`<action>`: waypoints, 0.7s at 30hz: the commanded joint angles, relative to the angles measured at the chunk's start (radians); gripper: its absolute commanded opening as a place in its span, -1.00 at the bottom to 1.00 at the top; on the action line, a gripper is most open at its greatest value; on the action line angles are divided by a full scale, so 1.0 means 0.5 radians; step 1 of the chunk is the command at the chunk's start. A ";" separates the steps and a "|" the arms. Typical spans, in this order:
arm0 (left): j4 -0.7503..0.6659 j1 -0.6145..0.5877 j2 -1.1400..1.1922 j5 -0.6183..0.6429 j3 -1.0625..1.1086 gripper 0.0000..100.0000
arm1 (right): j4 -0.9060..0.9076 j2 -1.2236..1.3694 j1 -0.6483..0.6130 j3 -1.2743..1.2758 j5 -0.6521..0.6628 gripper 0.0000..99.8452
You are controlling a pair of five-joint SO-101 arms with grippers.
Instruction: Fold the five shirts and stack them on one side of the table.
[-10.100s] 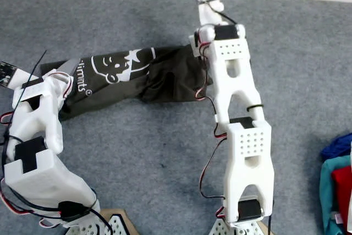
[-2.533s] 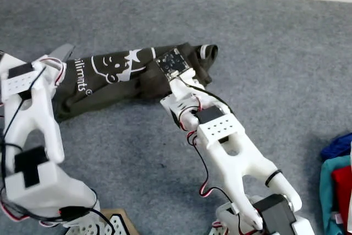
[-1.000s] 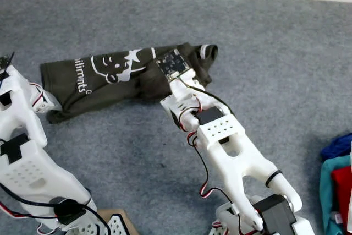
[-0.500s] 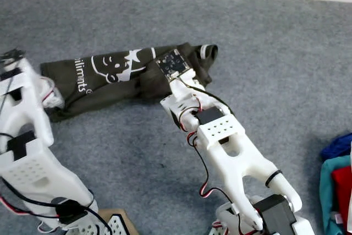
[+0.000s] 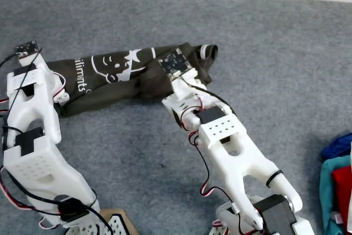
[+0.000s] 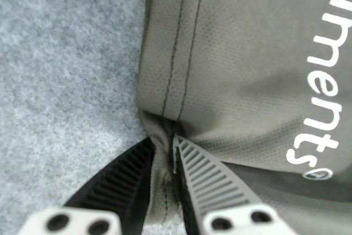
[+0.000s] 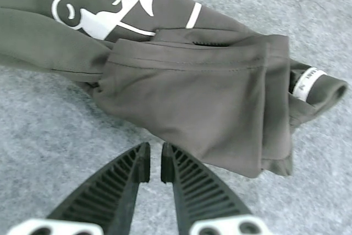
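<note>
The dark olive shirt (image 5: 118, 78) lies folded in a long strip on the grey bench (image 5: 286, 70), white print up. The left hand (image 6: 163, 146) is clamped on a bunched corner at its hem end. The right hand (image 7: 155, 160) hangs just beside the collar end, fingers together on nothing, and other shirts (image 5: 338, 182) sit piled at the bench's right side.

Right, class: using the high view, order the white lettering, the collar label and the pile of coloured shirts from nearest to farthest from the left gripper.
1. White lettering, on the dark shirt's end beside the left gripper.
2. Collar label, at the shirt's opposite end.
3. Pile of coloured shirts, at the view's right edge.
</note>
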 commanded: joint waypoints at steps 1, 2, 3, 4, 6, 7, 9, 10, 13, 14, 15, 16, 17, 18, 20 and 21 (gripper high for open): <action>0.058 0.235 -0.299 -0.009 -0.094 -0.99 | -0.023 -0.112 0.072 -0.026 0.018 -0.89; 0.074 0.302 -0.400 -0.009 -0.097 -0.99 | -0.023 -0.112 0.084 -0.026 0.018 -0.89; 0.080 0.367 -0.499 -0.009 -0.103 -0.99 | -0.023 -0.112 0.100 -0.026 0.018 -0.89; 0.074 0.428 -0.585 -0.009 -0.109 -0.99 | -0.023 -0.112 0.112 -0.026 0.018 -0.89; 0.061 0.545 -0.738 -0.009 -0.112 -0.99 | -0.023 -0.112 0.143 -0.026 0.015 -0.89; 0.049 0.597 -0.784 -0.009 -0.115 -0.99 | -0.023 -0.112 0.161 -0.026 0.015 -0.89; 0.009 0.717 -0.806 -0.006 -0.161 -0.99 | -0.023 -0.112 0.198 -0.023 0.003 -0.89; 0.012 0.775 -0.802 -0.006 -0.207 -0.99 | -0.023 -0.112 0.216 -0.026 -0.043 -0.89; 0.068 0.953 -0.747 0.058 -0.345 -0.99 | -0.023 -0.115 0.256 -0.029 -0.166 -0.89; 0.089 1.005 -0.704 0.104 -0.434 -0.99 | -0.023 -0.115 0.259 -0.029 -0.181 -0.89; 0.107 1.048 -0.643 0.135 -0.535 -0.99 | -0.023 -0.115 0.262 -0.029 -0.184 -0.89; 0.117 1.091 -0.560 0.157 -0.643 -0.99 | -0.023 -0.115 0.262 -0.029 -0.199 -0.89; 0.120 1.128 -0.465 0.175 -0.766 -0.99 | -0.023 -0.115 0.262 -0.029 -0.215 -0.89; 0.123 1.162 -0.361 0.187 -0.888 -0.99 | -0.023 -0.115 0.265 -0.029 -0.230 -0.89; 0.135 1.220 -0.149 0.212 -1.137 -0.99 | -0.023 -0.115 0.265 -0.029 -0.236 -0.89; 0.178 1.247 -0.048 0.221 -1.275 -0.99 | -0.023 -0.115 0.265 -0.029 -0.236 -0.89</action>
